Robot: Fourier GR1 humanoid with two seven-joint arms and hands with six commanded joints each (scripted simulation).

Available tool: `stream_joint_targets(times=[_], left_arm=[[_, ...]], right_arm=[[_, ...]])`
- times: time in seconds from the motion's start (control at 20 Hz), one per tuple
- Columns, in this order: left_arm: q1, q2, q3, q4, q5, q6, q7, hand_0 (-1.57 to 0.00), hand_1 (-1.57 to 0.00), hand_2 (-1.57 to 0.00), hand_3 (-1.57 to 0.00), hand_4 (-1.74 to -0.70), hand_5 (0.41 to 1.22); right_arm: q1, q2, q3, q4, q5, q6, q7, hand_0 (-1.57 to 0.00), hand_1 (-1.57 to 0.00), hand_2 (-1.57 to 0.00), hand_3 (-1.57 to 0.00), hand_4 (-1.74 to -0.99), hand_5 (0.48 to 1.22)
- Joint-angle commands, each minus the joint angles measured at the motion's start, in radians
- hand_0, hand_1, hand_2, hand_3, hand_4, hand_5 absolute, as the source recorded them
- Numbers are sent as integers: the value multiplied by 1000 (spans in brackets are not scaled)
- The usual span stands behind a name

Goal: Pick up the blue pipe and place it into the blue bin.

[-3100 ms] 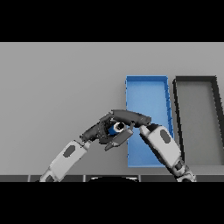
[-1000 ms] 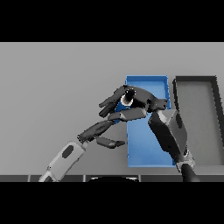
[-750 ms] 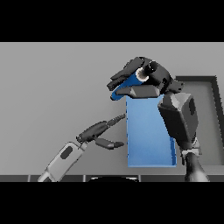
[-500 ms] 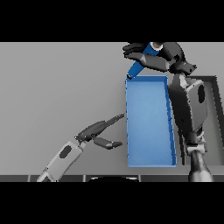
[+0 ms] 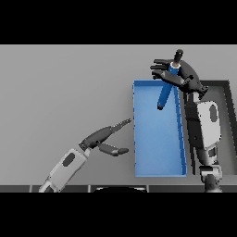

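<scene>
**Pipe held over the far end of the bin**

The pipe (image 5: 166, 90) is carried by the right hand (image 5: 181, 76), above the far end of the blue bin (image 5: 139, 139). It hangs tilted, its lower end pointing down into the bin and its dark upper end standing out above the hand. The fingers appear loosely spread around the upper part of the pipe; whether a firm pinch is kept or the pipe is already slipping free cannot be told. To the right of the blue bin a dark bin (image 5: 227, 106) is seen, partly hidden by the right arm.

The pipe is judged stiff and light, a short smooth cylinder that may roll or slide between the fingers. It is best taken near its middle, with thumb and fingers on opposite sides; held by one end, as here, it is apt to swing.

Compared with half a second ago, the pipe has been brought from beyond the bin's far edge back over the bin, and the fingers have stayed about as they were. The left hand (image 5: 104, 139), left of the bin with fingers straight, has stayed where it was.
</scene>
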Motion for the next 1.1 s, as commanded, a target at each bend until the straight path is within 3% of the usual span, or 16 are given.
stream_joint_targets(times=[0.0,0.15,0.35,0.4,0.45,0.55,0.65,0.7,0.75,0.9,1.05], left_arm=[[7,-6,-3,6,-7,7,-8,1,1,1,1,-887,470],[13,-3,-6,9,-9,5,-16,1,1,1,1,-881,463],[11,-2,1,-1,-1,8,-8,1,1,1,1,-884,460],[11,1,2,-8,2,6,-3,1,1,1,1,-885,457],[6,-11,-5,-6,3,6,11,1,1,1,1,-886,455],[13,-7,-6,-5,-3,8,1,1,1,1,1,-885,454],[9,-5,-4,-10,1,6,2,1,1,1,1,-886,454],[14,-7,-6,-19,5,8,22,1,1,1,1,-888,453],[22,-5,-8,-21,4,9,21,1,1,1,1,-889,453],[8,-9,-2,-2,3,8,9,1,1,1,1,-895,453],[4,-13,-5,-3,-1,10,15,1,1,1,1,-899,450]], right_arm=[[34,-1,6,-6,8,-16,13,-1571,-1571,-1571,-1571,-1741,1120],[106,-38,99,31,-16,-56,13,-1571,-1571,-1571,-1571,-1741,1122],[174,-120,264,64,-85,-95,13,-1571,-1571,-1571,-1571,-1591,1114],[169,-146,327,95,-120,-115,13,-1571,-1571,-1571,-1330,-1599,1110],[165,-185,391,131,-170,-145,13,-1563,-1459,-1393,-1122,-1547,1133],[120,-246,541,175,-315,-206,13,-1045,-933,-891,-718,-1455,1164],[77,-295,664,206,-435,-239,13,-668,-597,-570,-459,-1338,1157],[63,-316,717,199,-446,-207,13,-534,-477,-456,-367,-1285,1141],[44,-327,764,196,-454,-202,13,-427,-382,-364,-293,-1242,1081],[31,-354,831,175,-354,-180,4,-218,-195,-186,-150,-1165,924],[23,-343,866,206,-277,-165,-55,-111,-99,-95,-76,-1125,821]])
